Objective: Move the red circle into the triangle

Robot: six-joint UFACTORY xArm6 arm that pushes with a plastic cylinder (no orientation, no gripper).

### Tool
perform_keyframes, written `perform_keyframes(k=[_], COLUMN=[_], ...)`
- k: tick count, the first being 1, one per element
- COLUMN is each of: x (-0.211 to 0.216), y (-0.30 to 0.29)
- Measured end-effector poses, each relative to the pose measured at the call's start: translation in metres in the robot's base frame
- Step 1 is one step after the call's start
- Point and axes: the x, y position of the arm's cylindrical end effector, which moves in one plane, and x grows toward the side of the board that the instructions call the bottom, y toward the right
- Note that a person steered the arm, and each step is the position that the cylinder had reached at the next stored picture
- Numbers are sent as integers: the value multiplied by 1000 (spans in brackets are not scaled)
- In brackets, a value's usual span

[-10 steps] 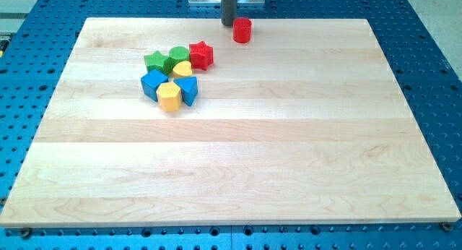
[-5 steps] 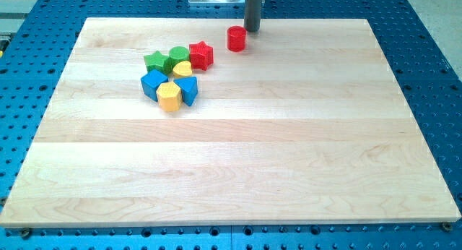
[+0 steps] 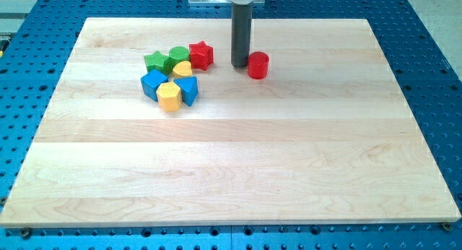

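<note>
The red circle [image 3: 258,65] stands on the wooden board [image 3: 238,163] in its upper middle part. My tip [image 3: 240,66] is on the board just left of the red circle, touching it or nearly so. The blue triangle [image 3: 188,89] lies further left and a little lower, at the lower right of a tight cluster of blocks. The red star [image 3: 201,55] at the cluster's upper right is the block nearest my tip on the left.
The cluster also holds a green star [image 3: 154,61], a green circle [image 3: 179,55], a yellow heart [image 3: 182,69], a blue cube [image 3: 153,83] and a yellow hexagon [image 3: 169,96]. A blue perforated table [image 3: 433,33] surrounds the board.
The red circle has moved from the board's top edge down and to the right. My tip moved from the top edge downward and now stands left of the circle. The cluster has not moved.
</note>
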Motion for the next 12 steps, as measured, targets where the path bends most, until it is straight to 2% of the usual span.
perform_keyframes(k=[2, 4, 6, 8, 10, 12], x=[-37, 44, 42, 45, 44, 44], y=[32, 58, 62, -13, 14, 12])
